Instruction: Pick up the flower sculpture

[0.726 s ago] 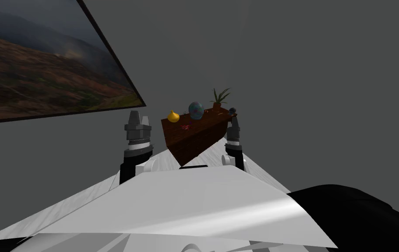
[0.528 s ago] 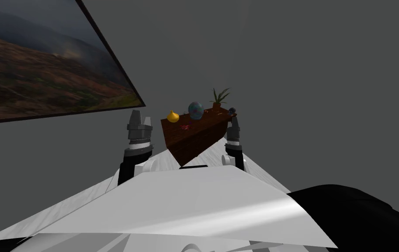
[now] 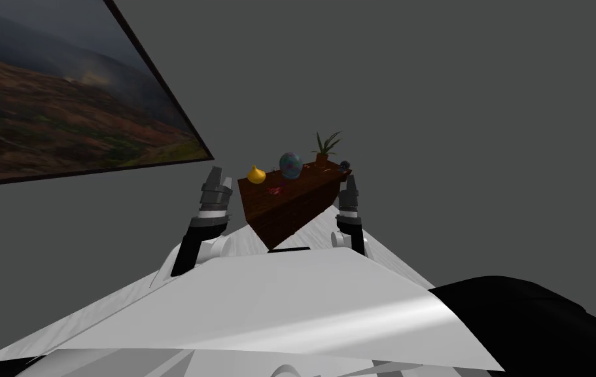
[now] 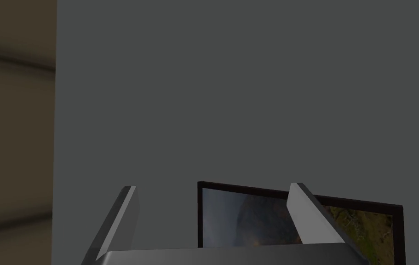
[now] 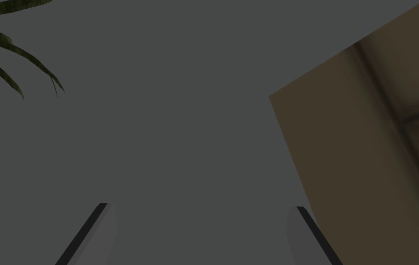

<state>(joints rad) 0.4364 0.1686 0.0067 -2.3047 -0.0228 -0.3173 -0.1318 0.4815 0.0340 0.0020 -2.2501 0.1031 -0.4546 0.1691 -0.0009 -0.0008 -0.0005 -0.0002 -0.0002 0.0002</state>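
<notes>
On top of a dark brown cabinet (image 3: 290,209) ahead lies a small red and pink thing (image 3: 275,190), the flower sculpture as far as I can tell. My left gripper (image 3: 220,175) hangs just left of the cabinet's near corner, level with its top, and its fingers (image 4: 125,216) stand open with nothing between them. My right gripper (image 3: 351,179) is beside the cabinet's right end, also open (image 5: 201,230) and holding nothing.
A yellow vase (image 3: 256,175), a blue-green globe (image 3: 291,165), a potted plant (image 3: 324,148) and a small dark object (image 3: 345,164) also stand on the cabinet. A large framed landscape picture (image 3: 61,98) hangs on the grey wall at left. Plant leaves (image 5: 6,69) hang near the right gripper.
My left arm has swung right toward the cabinet and tilted that way. The right arm has stayed where it was.
</notes>
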